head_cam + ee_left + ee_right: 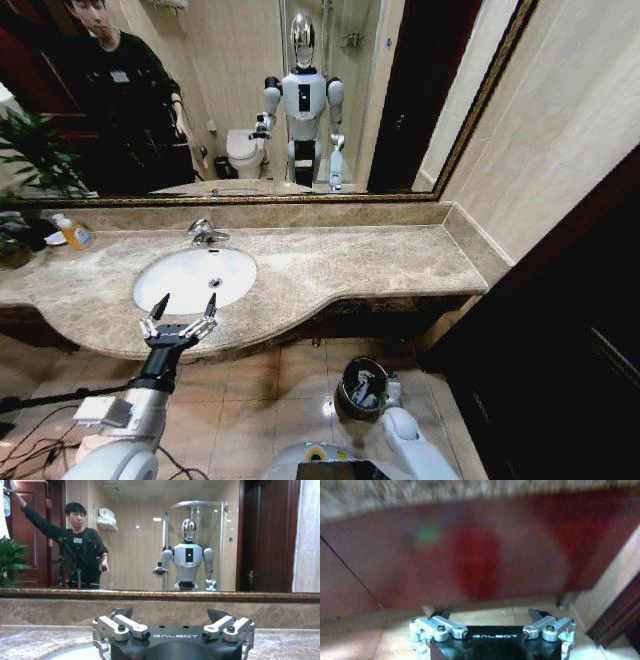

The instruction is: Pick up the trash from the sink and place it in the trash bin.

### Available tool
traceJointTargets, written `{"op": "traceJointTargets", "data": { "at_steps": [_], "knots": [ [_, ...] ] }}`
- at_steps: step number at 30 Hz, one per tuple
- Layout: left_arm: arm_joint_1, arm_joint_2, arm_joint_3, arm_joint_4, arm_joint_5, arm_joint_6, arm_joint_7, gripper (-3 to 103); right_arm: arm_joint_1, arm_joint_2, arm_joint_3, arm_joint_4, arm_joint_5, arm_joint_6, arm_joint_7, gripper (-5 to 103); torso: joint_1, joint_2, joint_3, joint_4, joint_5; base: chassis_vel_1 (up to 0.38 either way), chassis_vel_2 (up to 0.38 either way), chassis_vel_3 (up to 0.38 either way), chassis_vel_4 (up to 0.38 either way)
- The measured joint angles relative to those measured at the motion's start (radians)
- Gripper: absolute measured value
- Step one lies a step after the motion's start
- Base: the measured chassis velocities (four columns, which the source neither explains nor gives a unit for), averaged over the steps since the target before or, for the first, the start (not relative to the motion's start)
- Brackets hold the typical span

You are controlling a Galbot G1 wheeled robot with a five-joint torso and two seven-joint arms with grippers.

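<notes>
Marble counter (330,265) spans the middle of the head view, with the white oval sink (190,280) at centre left; no trash is discernible in the basin. Trash bin (362,387) stands on the floor at lower centre. Left gripper (186,304), fingers spread and empty, hovers at the sink's near rim. Right gripper (490,613), fingers spread, faces the cabinet (470,555).

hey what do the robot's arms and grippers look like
Both grippers, left gripper and right gripper, have silver metal linkages, black pointed fingertips and a black body marked GALBOT. The left arm is black at the wrist, then white, with a small box attached.
</notes>
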Motion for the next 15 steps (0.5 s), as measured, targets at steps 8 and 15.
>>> {"op": "traceJointTargets", "data": {
  "at_steps": [8, 15],
  "knots": [
    [0.000, 0.000, 0.000, 0.000, 0.000, 0.000, 0.000, 100, -0.092, -0.053, 0.127, 0.306, 0.055, -0.036, -0.019, 100, 0.000, 0.000, 0.000, 0.0000, 0.0003, 0.000, 0.000, 0.000, 0.000],
    [0.000, 0.000, 0.000, 0.000, 0.000, 0.000, 0.000, 100, -0.156, -0.083, 0.199, 0.595, 0.138, -0.077, -0.026, 100, 0.000, 0.000, 0.000, 0.0002, -0.0001, 0.000, 0.000, 0.000, 0.000]
  ]
}}
